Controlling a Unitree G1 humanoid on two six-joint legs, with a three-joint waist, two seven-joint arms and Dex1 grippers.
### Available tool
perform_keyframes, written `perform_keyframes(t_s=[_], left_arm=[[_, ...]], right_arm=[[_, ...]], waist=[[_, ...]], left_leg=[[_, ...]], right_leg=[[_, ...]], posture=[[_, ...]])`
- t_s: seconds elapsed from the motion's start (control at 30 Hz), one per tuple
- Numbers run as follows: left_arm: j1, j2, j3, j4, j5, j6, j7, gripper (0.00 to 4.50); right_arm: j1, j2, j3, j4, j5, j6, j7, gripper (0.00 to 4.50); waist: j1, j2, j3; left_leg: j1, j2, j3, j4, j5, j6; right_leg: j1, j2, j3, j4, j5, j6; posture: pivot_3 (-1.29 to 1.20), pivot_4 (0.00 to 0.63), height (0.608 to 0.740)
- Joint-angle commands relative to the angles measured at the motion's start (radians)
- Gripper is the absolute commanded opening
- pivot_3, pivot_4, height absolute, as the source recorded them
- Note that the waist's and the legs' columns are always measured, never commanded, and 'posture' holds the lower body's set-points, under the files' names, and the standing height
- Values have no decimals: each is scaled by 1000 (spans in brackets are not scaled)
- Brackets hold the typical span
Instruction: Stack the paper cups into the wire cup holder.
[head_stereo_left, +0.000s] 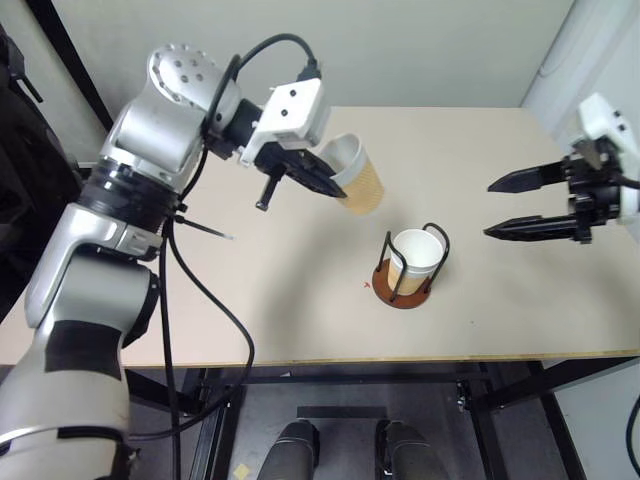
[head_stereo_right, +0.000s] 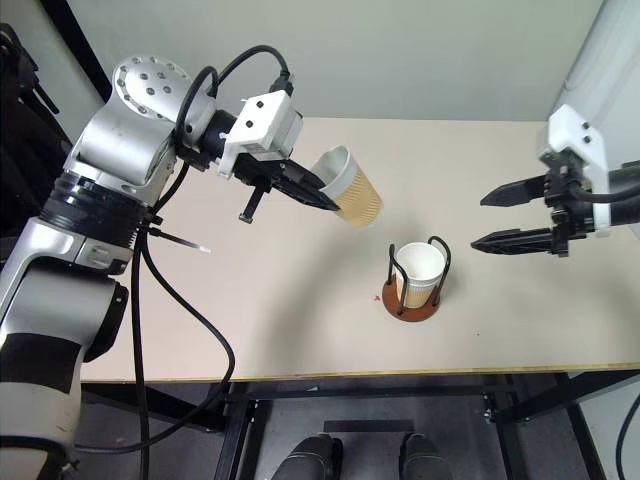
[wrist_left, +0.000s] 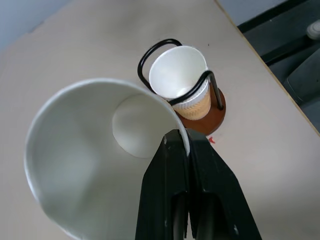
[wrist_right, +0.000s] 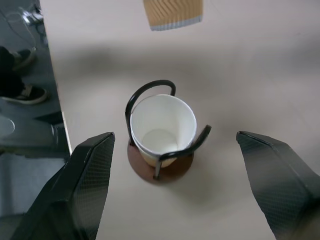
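Left gripper (head_stereo_left: 325, 183) clamps tight on rim of a tilted cup (head_stereo_left: 358, 175), held off the table (head_stereo_left: 250, 300), at 10 o'clock from holder (head_stereo_left: 405, 285). Holder has one cup (head_stereo_left: 417, 257) upright inside. Right gripper (head_stereo_left: 505, 207) wide open, empty, at 3 o'clock of holder.

Paper, wire and matt board under flat light.

The held paper cup (head_stereo_left: 358, 172) showed a ribbed tan outer sleeve and a smooth, matt white inside; at its 5 o'clock, a like cup (head_stereo_left: 416, 258) sat between glossy black wire loops on a smooth reddish-brown disc, the wire cup holder (head_stereo_left: 405, 293). The table (head_stereo_left: 300, 310) was pale, matt, wood-like board. The right gripper (head_stereo_left: 508, 208) had textured matt black fingers (wrist_right: 90, 180).
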Motion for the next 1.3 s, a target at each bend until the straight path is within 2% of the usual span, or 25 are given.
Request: perform_keyframes(t_s=[0.03, 0.33, 0.67, 1.03, 1.3], left_arm=[[-62, -27, -17, 42, -23, -31, -35, 34], [-123, -143, -93, 154, -48, -113, -35, 34], [-155, -253, -172, 247, -61, -217, -35, 34], [-155, -321, -236, 283, -42, -301, -35, 34], [-171, -394, -215, 360, 12, -374, -35, 34]], right_arm=[[3, -46, -80, -42, 29, 25, -10, 4047], [44, -107, -206, -142, 104, 123, -79, 4047], [121, -124, -337, -257, 188, 224, -193, 4047], [179, -146, -402, -296, 245, 254, -253, 4047], [210, -151, -430, -315, 273, 261, -288, 4047]], waist=[[0, 0, 0], [5, 1, 1], [12, 1, 1], [14, 1, 1], [17, 1, 1]], left_leg=[[0, 0, 0, 0, 0, 0], [-2, -3, 0, 0, 0, 1], [-5, -8, 1, 6, -6, 8], [-4, -22, 3, 17, -13, 19], [-5, -27, 1, 17, -15, 22]], right_leg=[[0, 0, 0, 0, 0, 0], [0, 0, 0, -1, -2, 6], [1, -5, 2, -2, -5, 17], [9, -17, 2, -2, -10, 28], [11, -22, 3, -2, -12, 38]], posture=[[0, 150, 740], [0, 150, 740], [0, 150, 740], [0, 150, 740], [0, 150, 740]])
